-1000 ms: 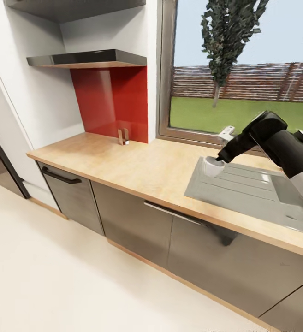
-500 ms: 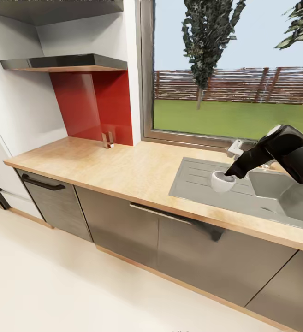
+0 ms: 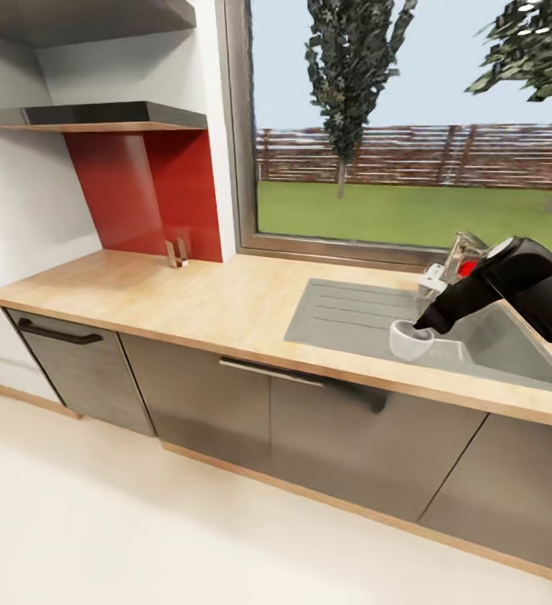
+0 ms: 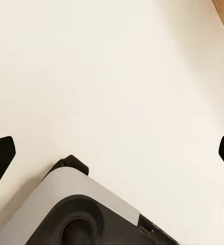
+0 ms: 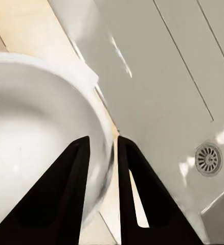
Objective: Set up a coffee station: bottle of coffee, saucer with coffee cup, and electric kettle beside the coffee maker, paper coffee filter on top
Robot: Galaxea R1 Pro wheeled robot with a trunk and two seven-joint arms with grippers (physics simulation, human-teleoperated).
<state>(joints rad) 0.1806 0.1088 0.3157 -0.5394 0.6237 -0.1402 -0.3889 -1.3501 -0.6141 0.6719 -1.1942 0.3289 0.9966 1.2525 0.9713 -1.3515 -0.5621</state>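
Your right end effector (image 3: pixel 424 326) pinches the rim of the cup (image 3: pixel 411 341), one finger inside, one outside; cup hangs over the sink (image 3: pixel 351 313) in the counter (image 3: pixel 183 298). Left end effector (image 4: pixel 112 153): spread wide, nothing held.

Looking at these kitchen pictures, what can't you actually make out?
- Coffee cup handle: head view, hidden behind the right gripper.
- Tap: head view, partly behind the right arm.
- Left gripper: left wrist view, fingers cut by the picture's edges, only the tips in view.
- Sink bowl: right wrist view, cut off.
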